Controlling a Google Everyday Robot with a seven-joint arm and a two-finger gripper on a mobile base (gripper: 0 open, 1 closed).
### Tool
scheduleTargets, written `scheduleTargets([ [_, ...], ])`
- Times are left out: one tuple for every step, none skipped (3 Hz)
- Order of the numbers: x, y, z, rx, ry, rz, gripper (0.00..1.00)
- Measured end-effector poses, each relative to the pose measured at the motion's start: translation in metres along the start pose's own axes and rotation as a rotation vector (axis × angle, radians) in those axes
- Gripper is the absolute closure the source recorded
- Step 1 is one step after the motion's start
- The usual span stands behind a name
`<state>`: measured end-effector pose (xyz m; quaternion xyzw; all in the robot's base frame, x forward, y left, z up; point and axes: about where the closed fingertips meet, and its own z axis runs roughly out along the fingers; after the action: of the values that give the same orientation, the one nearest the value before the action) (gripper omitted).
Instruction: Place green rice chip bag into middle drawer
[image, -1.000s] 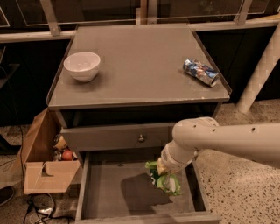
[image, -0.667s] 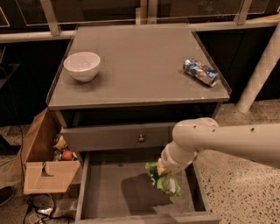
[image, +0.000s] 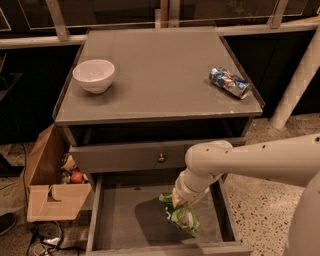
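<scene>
The green rice chip bag hangs crumpled from my gripper, just above the right part of the floor of the open middle drawer. My white arm reaches in from the right and bends down into the drawer. The gripper is shut on the top of the bag; the arm's wrist hides most of the gripper. The drawer is pulled out wide below the cabinet, and its grey floor is bare to the left of the bag.
A grey drawer front with a round knob sits above the open drawer. On the cabinet top are a white bowl at left and a crushed blue-silver can at right. A cardboard box with items stands on the floor at left.
</scene>
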<state>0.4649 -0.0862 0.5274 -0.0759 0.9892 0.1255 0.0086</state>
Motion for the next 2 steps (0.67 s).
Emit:
scheduleTargets([
  [-0.008, 0.004, 0.003, 0.001, -0.022, 0.022, 1.00],
  [-0.019, 0.010, 0.007, -0.008, -0.040, 0.056, 1.00],
])
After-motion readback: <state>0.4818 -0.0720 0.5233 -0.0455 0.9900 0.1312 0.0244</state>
